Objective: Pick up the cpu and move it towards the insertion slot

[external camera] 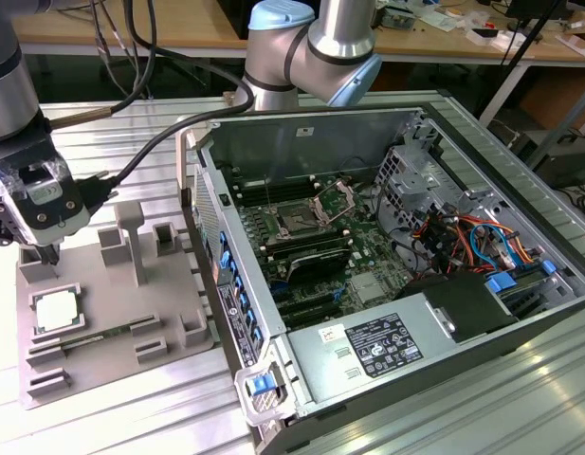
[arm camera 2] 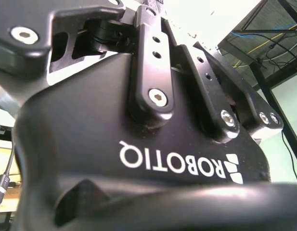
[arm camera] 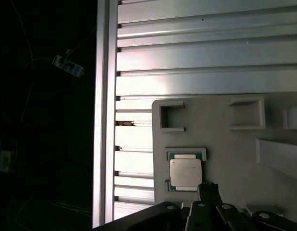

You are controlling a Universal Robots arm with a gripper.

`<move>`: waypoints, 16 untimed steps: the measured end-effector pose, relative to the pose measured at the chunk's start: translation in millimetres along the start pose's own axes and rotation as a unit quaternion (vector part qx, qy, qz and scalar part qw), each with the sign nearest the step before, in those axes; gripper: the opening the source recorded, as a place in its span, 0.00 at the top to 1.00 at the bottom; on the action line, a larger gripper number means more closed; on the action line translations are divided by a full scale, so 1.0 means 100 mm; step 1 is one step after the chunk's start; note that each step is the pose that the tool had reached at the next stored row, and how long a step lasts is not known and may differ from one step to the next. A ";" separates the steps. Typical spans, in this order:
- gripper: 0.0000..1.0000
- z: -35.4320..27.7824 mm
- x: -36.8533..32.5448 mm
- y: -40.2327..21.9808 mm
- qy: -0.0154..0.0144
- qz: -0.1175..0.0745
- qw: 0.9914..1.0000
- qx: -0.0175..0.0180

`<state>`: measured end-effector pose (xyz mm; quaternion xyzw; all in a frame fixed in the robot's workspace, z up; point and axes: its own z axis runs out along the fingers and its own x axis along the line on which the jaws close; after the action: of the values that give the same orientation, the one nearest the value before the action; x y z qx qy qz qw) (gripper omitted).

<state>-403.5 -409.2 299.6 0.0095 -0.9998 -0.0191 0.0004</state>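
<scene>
The cpu (external camera: 57,308) is a pale silvery square lying flat in a raised frame on the grey plastic tray (external camera: 169,322), at the exterior view's left. My gripper (external camera: 50,253) hangs just above the tray, a little beyond the cpu's far edge, with its fingers drawn together to a narrow tip and nothing between them. In the first wrist view the cpu (arm camera: 185,172) lies beside a dark fingertip (arm camera: 208,189). The insertion slot (external camera: 297,221) is a dark square socket with its steel bracket (external camera: 336,199) hinged up, on the motherboard inside the open computer case.
The open computer case (external camera: 221,246) stands to the tray's right, its wall rising between tray and motherboard. Raised grey blocks (external camera: 117,242) stand on the tray near the gripper. Cables (external camera: 140,152) run from the arm over the ribbed metal table (external camera: 520,398).
</scene>
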 end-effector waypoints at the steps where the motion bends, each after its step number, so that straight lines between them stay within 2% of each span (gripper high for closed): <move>1: 0.89 0.003 0.000 0.000 0.000 0.000 1.000 0.000; 16: 0.89 0.056 0.000 -0.003 0.000 0.000 1.000 0.000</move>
<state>-403.5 -409.2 293.9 0.0095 -0.9998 -0.0191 0.0004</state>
